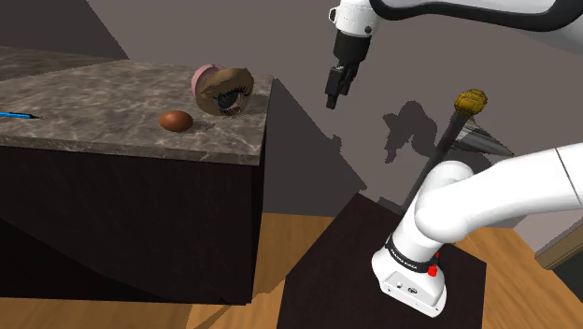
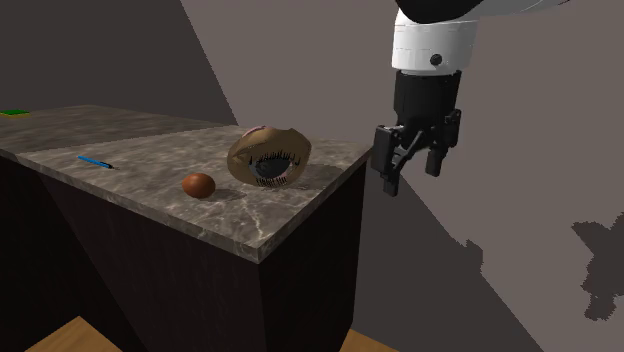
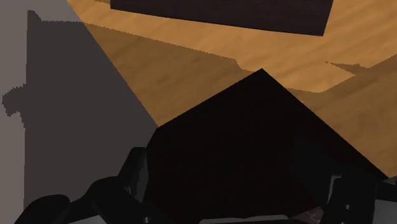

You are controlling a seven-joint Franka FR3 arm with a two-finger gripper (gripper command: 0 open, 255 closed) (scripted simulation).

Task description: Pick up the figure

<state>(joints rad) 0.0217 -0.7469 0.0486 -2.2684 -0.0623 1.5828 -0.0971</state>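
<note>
1. Figure (image 1: 224,91), a round tan piece with a lashed eye, sits near the corner of the marbled counter (image 1: 103,98), just beside a brown egg-shaped object (image 1: 176,121).
2. Black gripper (image 2: 410,165) hangs beyond the counter's edge, fingers apart, holding nothing.
3. Judged step: the approach. The next move calls for crossing over the counter and lowering around the figure.

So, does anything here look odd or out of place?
Nothing is spilled or broken. One oddity: the open gripper hangs past the edge of the counter, not above the figure, which sits near that corner.
</note>
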